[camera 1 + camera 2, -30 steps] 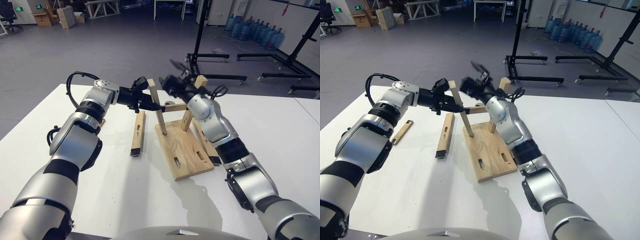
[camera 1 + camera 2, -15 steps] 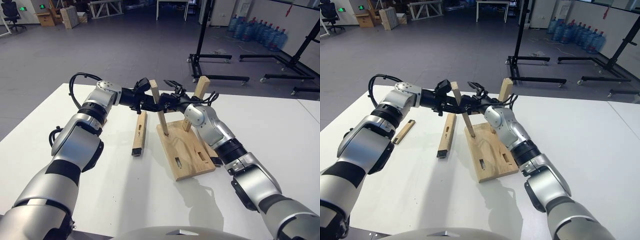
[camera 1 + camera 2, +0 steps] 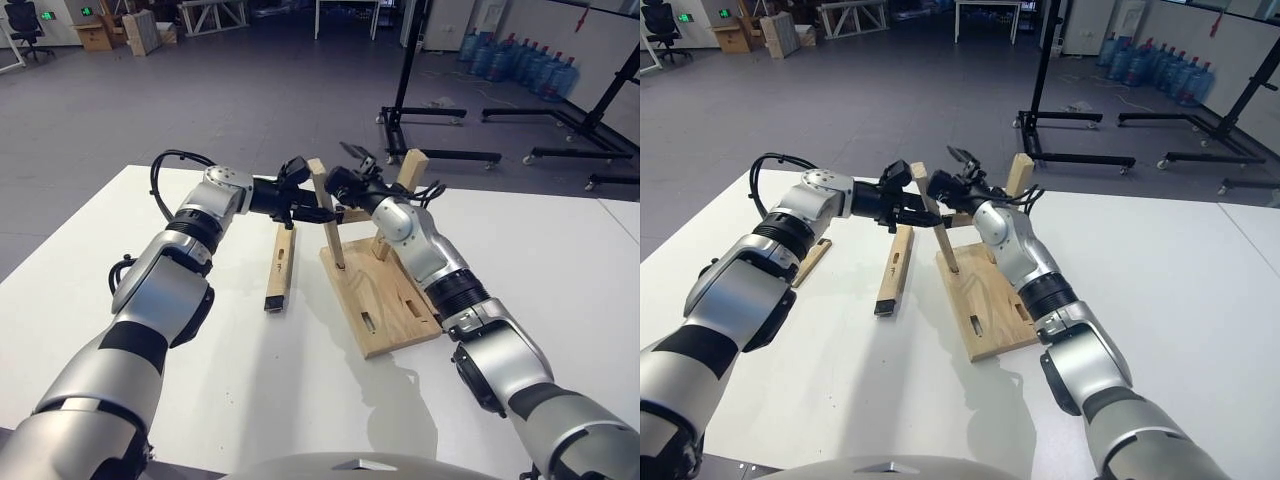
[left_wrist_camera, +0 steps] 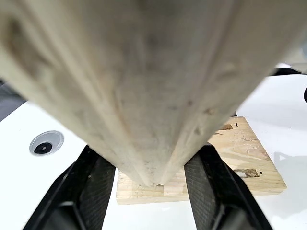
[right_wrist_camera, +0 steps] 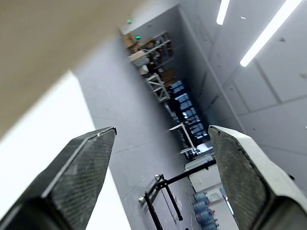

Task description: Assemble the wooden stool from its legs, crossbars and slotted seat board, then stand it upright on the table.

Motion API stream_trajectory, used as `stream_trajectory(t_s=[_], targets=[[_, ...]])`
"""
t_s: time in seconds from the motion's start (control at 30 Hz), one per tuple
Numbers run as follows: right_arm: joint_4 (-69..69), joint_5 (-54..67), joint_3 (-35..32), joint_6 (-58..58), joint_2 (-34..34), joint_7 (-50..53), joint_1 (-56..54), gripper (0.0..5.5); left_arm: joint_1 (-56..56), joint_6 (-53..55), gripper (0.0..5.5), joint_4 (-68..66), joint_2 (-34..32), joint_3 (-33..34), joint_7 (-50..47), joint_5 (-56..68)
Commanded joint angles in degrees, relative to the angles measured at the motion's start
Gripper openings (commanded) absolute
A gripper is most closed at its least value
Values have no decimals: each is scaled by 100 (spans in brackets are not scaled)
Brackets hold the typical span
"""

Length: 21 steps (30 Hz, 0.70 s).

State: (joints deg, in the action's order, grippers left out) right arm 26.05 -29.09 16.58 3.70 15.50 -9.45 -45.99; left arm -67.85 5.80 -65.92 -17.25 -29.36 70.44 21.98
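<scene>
Stool in partial assembly on the white table [image 3: 250, 380]. The seat board [image 3: 385, 305] lies flat near the middle of the table with its slots facing up. A slanted leg [image 3: 335, 240] stands with its lower end in a slot near the board's far left corner, its top leaning away to the left. A second leg [image 3: 409, 170] stands tilted at the board's far right side, partly hidden behind the right forearm. A crossbar [image 3: 354, 214] runs between the two legs about halfway up. The left gripper [image 3: 310, 212] reaches in from the left and is clamped on the slanted leg at mid-height; in the left wrist view the leg sits squeezed between both dark fingers [image 4: 96, 191], with the board visible beyond. The right gripper [image 3: 348, 168] hangs just beside the upper part of the slanted leg, its fingers [image 5: 76, 177] spread wide with nothing between them. A loose leg [image 3: 280, 265] lies flat on the table just left of the board. A short bar [image 3: 812, 262] lies farther left, beside the left forearm.
</scene>
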Motion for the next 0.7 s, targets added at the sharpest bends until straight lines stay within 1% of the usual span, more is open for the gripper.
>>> stream_trajectory(t_s=[0.03, 0.1, 0.23, 0.27, 0.3, 0.33, 0.37, 0.43, 0.47, 0.5, 0.53, 0.6, 0.67, 0.7], targets=[[-878, 779, -1028, -580, -142, 254, -888, 357, 2701, 836, 201, -833, 1135, -2366, -92, -2712], [-1030, 882, -1173, -541, -50, 231, -1168, 357, 2753, 780, 201, -831, 1072, -2428, -100, -2743], [-1461, 818, -1562, -586, 388, 409, -1836, 357, 2801, 749, 201, -841, 971, -2502, -87, -2742], [-1607, 723, -1561, -621, 451, 412, -1835, 357, 2816, 753, 201, -843, 948, -2512, -85, -2746], [-1792, 651, -1468, -694, 428, 311, -1552, 357, 2829, 755, 201, -841, 929, -2528, -78, -2755], [-1955, 577, -1291, -777, 365, 163, -1110, 357, 2842, 752, 201, -832, 914, -2543, -66, -2763], [-1980, 448, -933, -869, 302, -51, -376, 357, 2856, 752, 201, -817, 905, -2561, -46, -2769], [-1049, 7, 347, -908, 338, -721, 1457, 357, 2889, 755, 201, -786, 901, -2592, 2, -2768], [-167, -219, 1015, -976, 365, -1232, 2286, 357, 2907, 757, 201, -768, 906, -2626, 43, -2779], [399, -413, 1526, -998, 446, -1649, 2855, 357, 2915, 752, 201, -749, 911, -2668, 92, -2798], [629, -492, 1778, -1151, 502, -1938, 3189, 357, 2929, 740, 201, -733, 912, -2708, 134, -2819], [433, -532, 1890, -1384, 655, -2274, 3311, 357, 2955, 736, 201, -716, 904, -2745, 186, -2827], [383, -611, 1881, -1298, 737, -2221, 3086, 357, 2964, 739, 201, -708, 883, -2758, 195, -2802], [485, -627, 1868, -1190, 661, -2042, 2988, 357, 2953, 736, 201, -705, 885, -2758, 194, -2789]])
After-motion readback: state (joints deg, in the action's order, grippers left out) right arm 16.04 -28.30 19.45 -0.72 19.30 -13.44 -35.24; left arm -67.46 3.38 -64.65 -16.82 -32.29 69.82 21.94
